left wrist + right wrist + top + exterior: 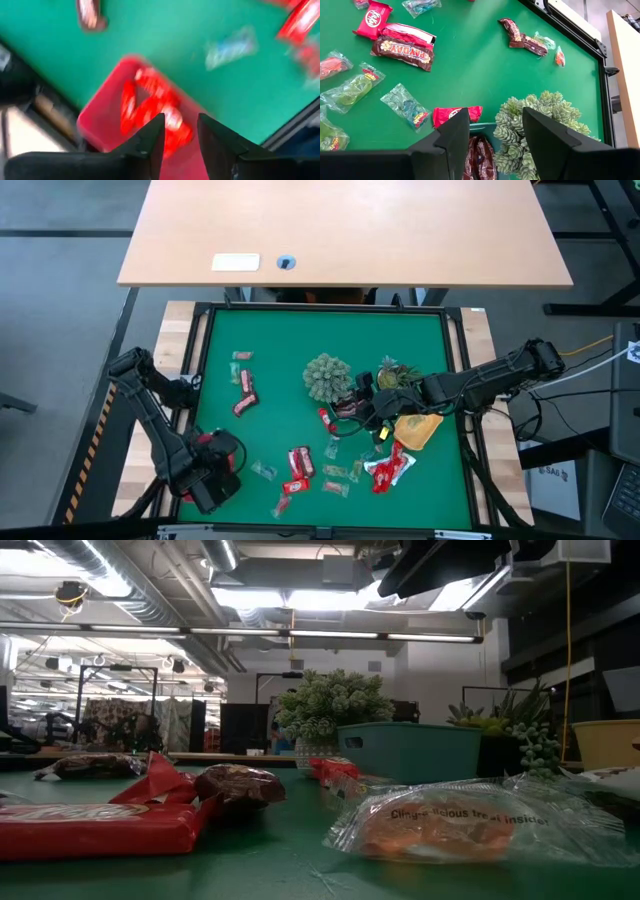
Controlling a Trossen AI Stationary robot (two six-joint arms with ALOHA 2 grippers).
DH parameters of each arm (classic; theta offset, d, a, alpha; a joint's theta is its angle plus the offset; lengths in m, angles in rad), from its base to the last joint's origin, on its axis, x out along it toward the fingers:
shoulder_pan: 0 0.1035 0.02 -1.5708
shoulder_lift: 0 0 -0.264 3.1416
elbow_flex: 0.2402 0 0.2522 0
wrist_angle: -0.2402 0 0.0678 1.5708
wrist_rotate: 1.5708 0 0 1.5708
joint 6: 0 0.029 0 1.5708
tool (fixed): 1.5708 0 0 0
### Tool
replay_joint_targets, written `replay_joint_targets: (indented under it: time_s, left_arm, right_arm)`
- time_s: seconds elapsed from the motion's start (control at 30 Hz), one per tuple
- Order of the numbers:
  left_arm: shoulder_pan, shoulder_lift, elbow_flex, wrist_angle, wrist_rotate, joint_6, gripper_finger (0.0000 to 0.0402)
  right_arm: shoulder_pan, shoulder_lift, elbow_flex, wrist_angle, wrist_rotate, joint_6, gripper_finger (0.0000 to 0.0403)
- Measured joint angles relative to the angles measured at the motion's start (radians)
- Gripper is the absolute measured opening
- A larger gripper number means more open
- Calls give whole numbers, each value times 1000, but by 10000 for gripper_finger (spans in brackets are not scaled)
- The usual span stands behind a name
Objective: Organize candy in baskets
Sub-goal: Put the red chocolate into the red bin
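overhead, table-level, two wrist views

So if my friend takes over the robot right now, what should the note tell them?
Left gripper: above the red rectangular basket, jaws apart, nothing between them; shiny red wrapped candies lie in the basket.
Right gripper: jaws open, empty, over a dark brown wrapped candy by the pale green spiky plant.
Done: some red candies are in the red basket.
Left: the loose candy on the green mat, like the brown Payday bar.
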Motion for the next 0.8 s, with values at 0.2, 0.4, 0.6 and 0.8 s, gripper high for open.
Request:
replay_joint_targets:
  time_s: [0.2,0.4,0.6,0.8]
  left_arm:
    - [30,0,0,106,-234,3,132]
    - [104,0,0,222,-298,-4,148]
    - [197,0,0,354,-296,-88,149]
    - [259,15,1,401,-224,-137,145]
  right_arm:
    - [0,0,0,0,0,0,184]
    - [0,0,0,0,0,0,184]
    - [0,0,0,0,0,0,184]
    - [0,0,0,0,0,0,184]
